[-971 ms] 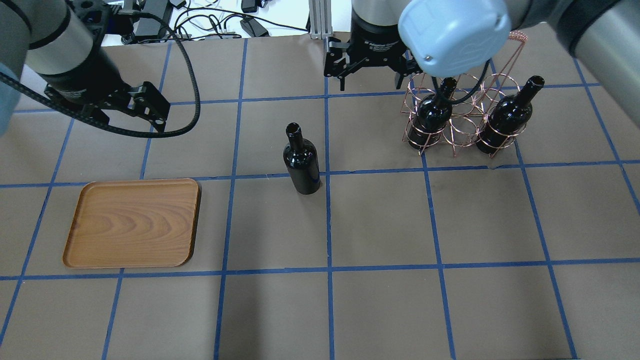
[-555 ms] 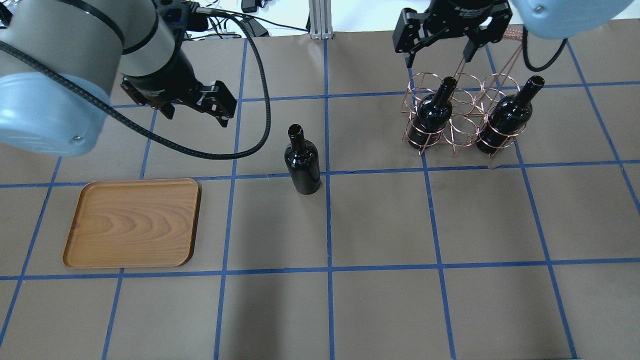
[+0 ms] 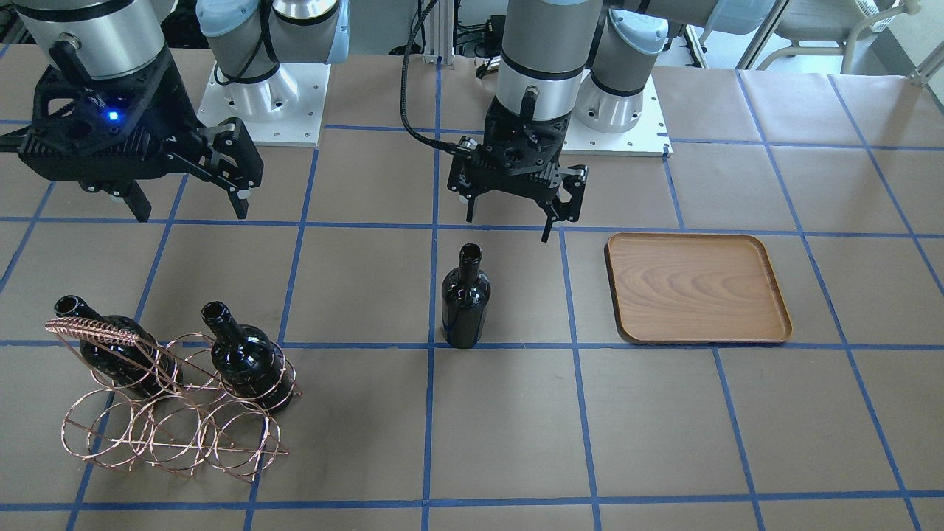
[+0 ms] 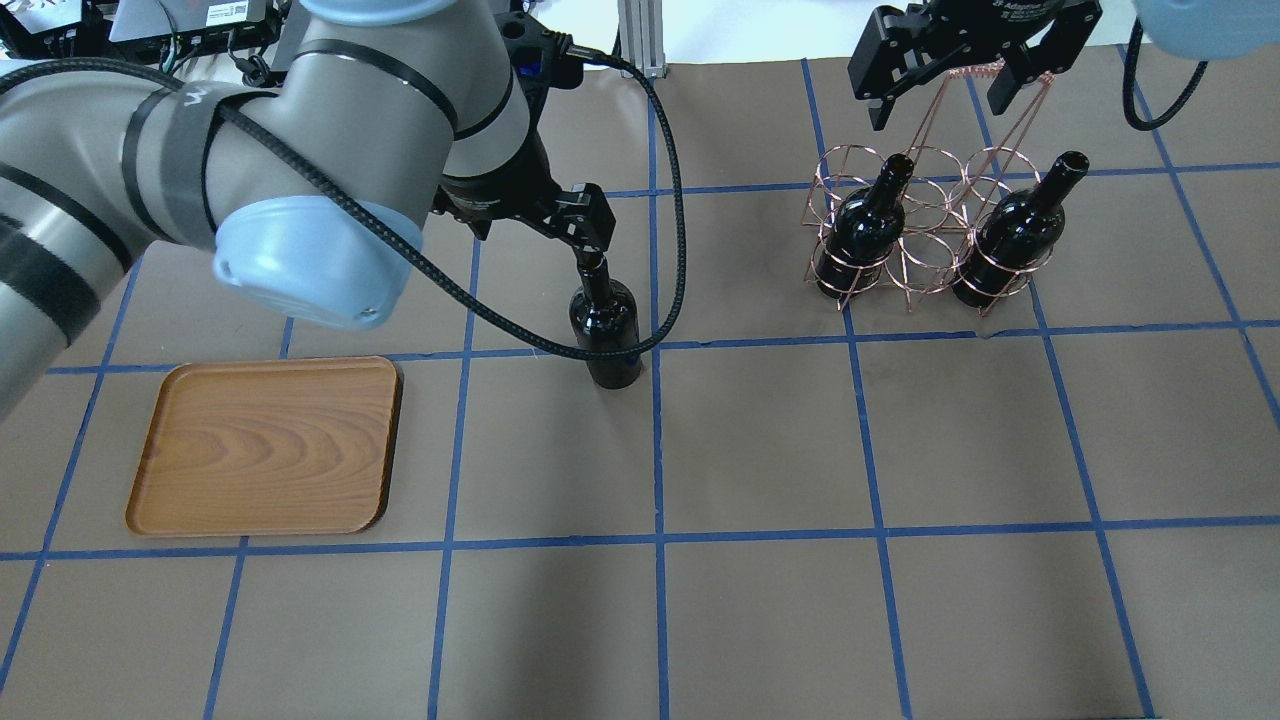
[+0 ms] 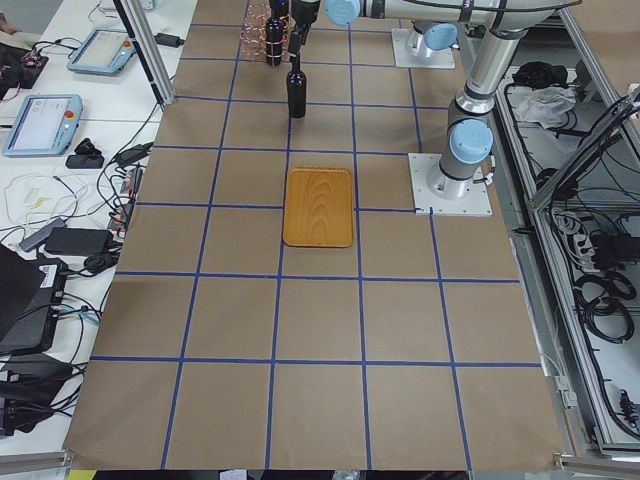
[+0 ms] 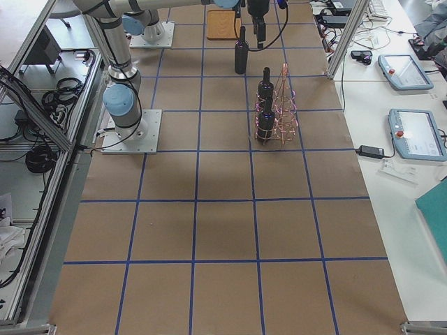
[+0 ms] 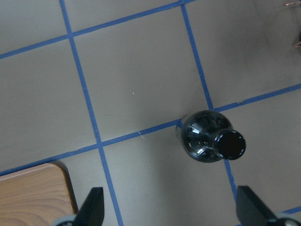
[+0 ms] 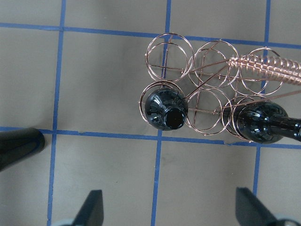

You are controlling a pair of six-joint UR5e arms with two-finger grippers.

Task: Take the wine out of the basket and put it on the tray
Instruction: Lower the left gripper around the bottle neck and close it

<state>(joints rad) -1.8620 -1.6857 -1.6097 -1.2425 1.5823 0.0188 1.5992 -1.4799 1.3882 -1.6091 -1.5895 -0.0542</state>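
One dark wine bottle (image 4: 607, 335) stands upright on the table, apart from the basket; it also shows in the front view (image 3: 465, 306) and the left wrist view (image 7: 207, 139). My left gripper (image 4: 535, 230) (image 3: 509, 227) is open and empty, above the bottle's mouth and a little off to the tray side. The copper wire basket (image 4: 925, 240) (image 3: 88, 329) (image 8: 268, 70) holds two more bottles (image 4: 865, 230) (image 4: 1010, 240). My right gripper (image 4: 940, 105) (image 3: 190, 210) is open and empty, raised behind the basket. The wooden tray (image 4: 265, 445) (image 3: 697, 287) lies bare.
Brown paper with blue tape grid lines covers the table. The left arm's black cable (image 4: 670, 200) loops through the air above the standing bottle. The two arm bases (image 3: 258, 103) (image 3: 619, 110) sit at the robot side. Monitors and cables lie past the table's edge in the side views.
My left arm has swung right, from above the tray side to over the standing bottle. My right gripper has moved right and back, to behind the basket. Both stay open.
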